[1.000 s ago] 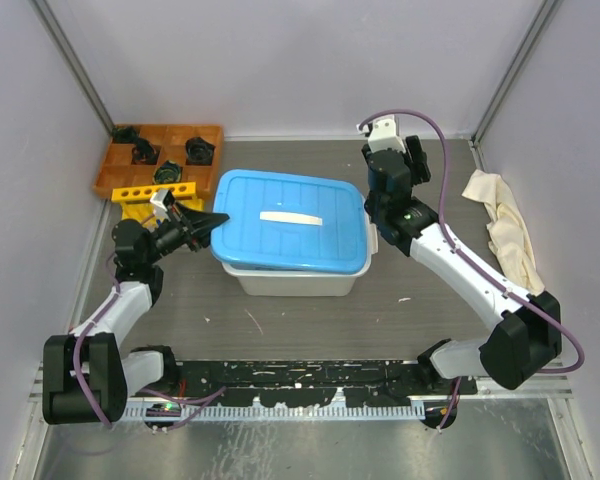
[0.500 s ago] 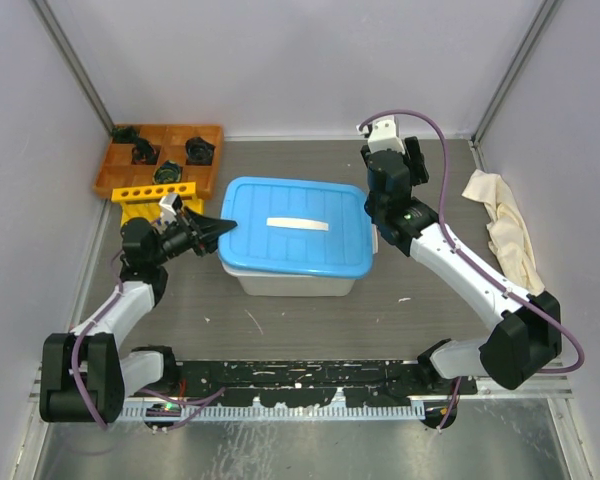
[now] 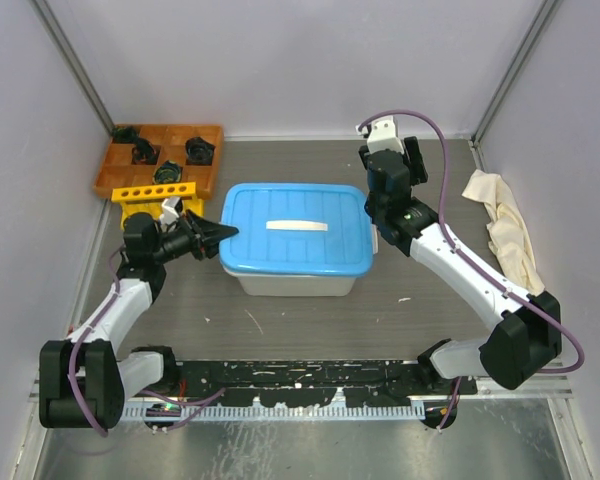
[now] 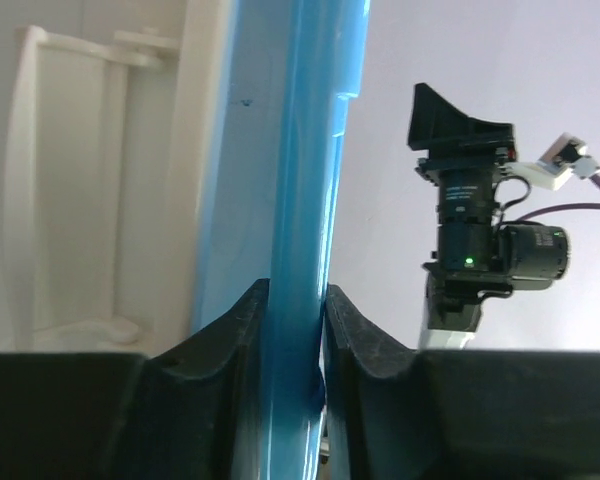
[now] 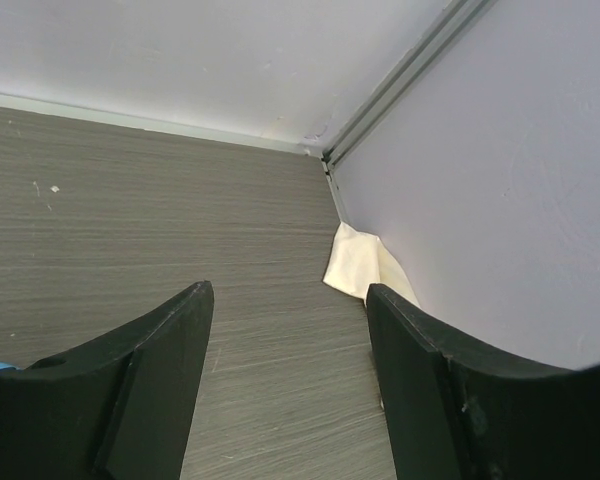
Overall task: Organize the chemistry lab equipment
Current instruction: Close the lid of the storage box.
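Note:
A blue lid (image 3: 295,226) lies on top of a white bin (image 3: 295,281) in the middle of the table. My left gripper (image 3: 223,230) is shut on the lid's left rim; in the left wrist view both fingers (image 4: 248,330) press the blue edge (image 4: 300,150), with the bin wall (image 4: 100,200) beside it. My right gripper (image 3: 405,160) hangs open past the lid's back right corner, holding nothing; in its own view the gripper (image 5: 290,290) faces bare table. A yellow holed tube rack (image 3: 155,192) stands at the back left. The bin's contents are hidden.
An orange tray (image 3: 160,150) of black parts sits in the back left corner behind the rack. A cream-white cloth (image 3: 500,225) lies against the right wall, also showing as a cloth corner (image 5: 365,262) in the right wrist view. Walls enclose three sides.
The lid, held by my left gripper, has shifted right and settled squarely over the bin. The right arm has barely moved.

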